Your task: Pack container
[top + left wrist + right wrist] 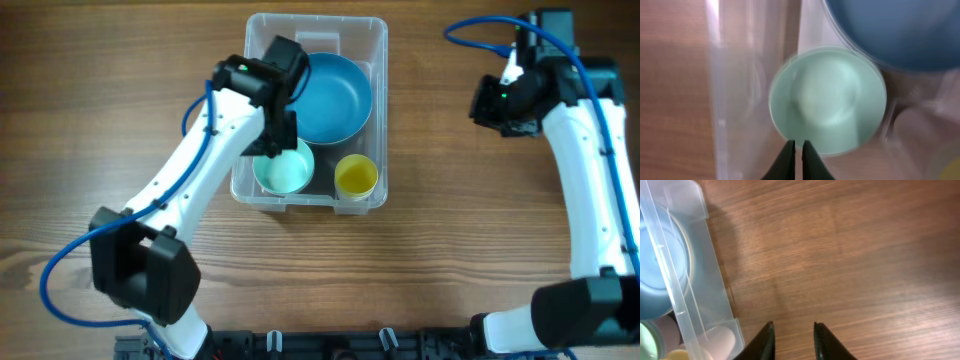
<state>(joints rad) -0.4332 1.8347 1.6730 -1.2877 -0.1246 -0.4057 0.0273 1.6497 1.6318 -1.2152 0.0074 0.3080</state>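
Note:
The clear plastic container [378,62] sits at the table's middle back. In it are a blue bowl [337,97], a mint bowl [286,170] and a yellow cup [356,177]. My left gripper [279,135] hovers over the container's left side, above the mint bowl. In the left wrist view its fingers [796,145] are shut with nothing between them, at the near rim of the mint bowl [827,100]. My right gripper [500,108] is open and empty over bare table to the right of the container; its fingers [794,326] show in the right wrist view.
The container's wall [720,100] runs left of the mint bowl, and the blue bowl [895,30] lies beyond it. In the right wrist view the container's corner [715,285] is left of the fingers, with wooden table [865,255] elsewhere.

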